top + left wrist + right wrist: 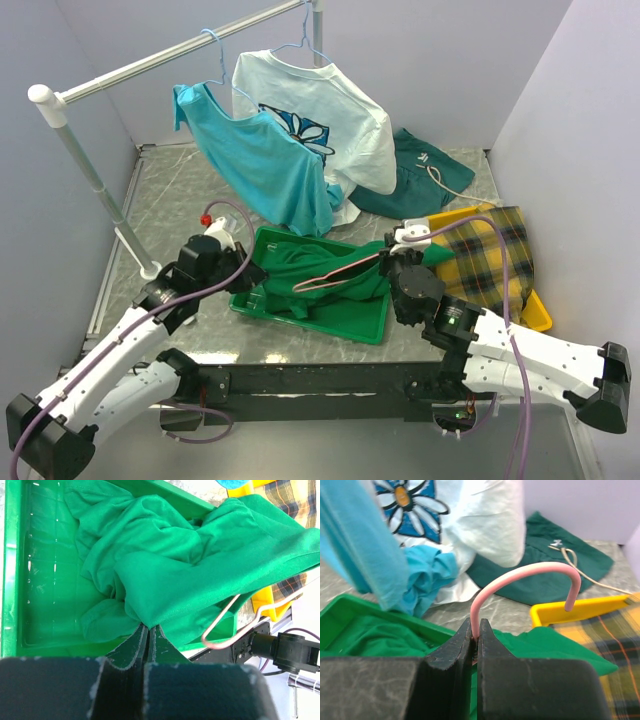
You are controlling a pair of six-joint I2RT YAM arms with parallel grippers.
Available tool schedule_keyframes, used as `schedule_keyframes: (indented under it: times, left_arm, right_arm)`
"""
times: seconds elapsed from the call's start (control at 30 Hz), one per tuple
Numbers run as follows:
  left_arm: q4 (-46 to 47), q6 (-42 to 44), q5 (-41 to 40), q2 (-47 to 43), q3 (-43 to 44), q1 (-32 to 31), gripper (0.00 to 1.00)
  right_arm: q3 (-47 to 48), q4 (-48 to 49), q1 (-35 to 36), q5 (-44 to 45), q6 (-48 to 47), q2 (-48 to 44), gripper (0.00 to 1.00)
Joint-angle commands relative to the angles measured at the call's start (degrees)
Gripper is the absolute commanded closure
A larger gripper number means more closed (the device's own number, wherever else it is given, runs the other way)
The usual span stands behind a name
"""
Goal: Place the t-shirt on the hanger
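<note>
The bright green t-shirt (pixel 335 268) lies bunched in the green tray (pixel 345 322) and drapes toward the right arm. It fills the left wrist view (pixel 165 560). My left gripper (pixel 148 630) is shut on a fold of the t-shirt's edge. The pink wire hanger (pixel 335 274) sticks out of the t-shirt, and its corner shows in the left wrist view (pixel 220 630). My right gripper (pixel 476 632) is shut on the hanger's neck just below its hook (pixel 530 575), and holds it with one end inside the t-shirt (pixel 545 640).
A turquoise shirt (pixel 260 160) and a white daisy-print shirt (pixel 320 115) hang on light-blue hangers from the rail (pixel 170 55). A dark teal garment (pixel 425 175) lies at the back right. A yellow plaid cloth (pixel 490 255) fills a yellow tray (pixel 535 310).
</note>
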Motion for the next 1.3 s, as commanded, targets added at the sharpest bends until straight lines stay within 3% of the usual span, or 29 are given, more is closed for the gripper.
schedule_keyframes:
  times: [0.0, 0.43, 0.63, 0.87, 1.0, 1.17, 1.2, 1.27]
  left_arm:
    - [-0.68, 1.65, -0.89, -2.05, 1.29, 0.53, 0.99]
    - [-3.33, 3.93, -7.3, -11.63, 6.12, 0.53, 0.99]
    - [3.17, 4.9, -6.78, -15.4, 5.25, 0.61, 0.99]
    - [3.26, 6.84, -6.09, -8.22, 1.12, 0.53, 0.97]
    - [5.72, 6.57, -4.06, -3.38, -1.17, 0.53, 0.83]
    - [3.97, 6.92, -4.5, 0.84, 2.25, 0.62, 0.66]
    - [4.06, 6.93, -3.8, 0.93, 2.43, 0.62, 0.54]
    - [3.53, 7.1, -3.0, 0.06, 3.05, 0.62, 0.46]
  right_arm:
    - [0.64, 3.28, -0.06, 9.2, -1.61, -0.01, 1.0]
    - [2.13, 0.64, 0.03, 8.86, 0.94, 2.37, 1.0]
    - [4.33, -3.38, 0.12, 10.96, 3.39, 5.18, 1.0]
    - [3.45, -3.13, 0.65, 2.98, 7.26, 0.26, 1.0]
    - [2.75, -2.7, 1.26, -2.55, 7.26, -2.11, 1.0]
    - [0.91, -1.9, 1.52, -3.89, 8.4, -2.29, 1.0]
    - [0.99, -1.91, 1.52, -3.98, 8.49, -1.77, 1.0]
    - [0.99, -2.08, 1.7, -3.54, 8.75, -1.15, 1.0]
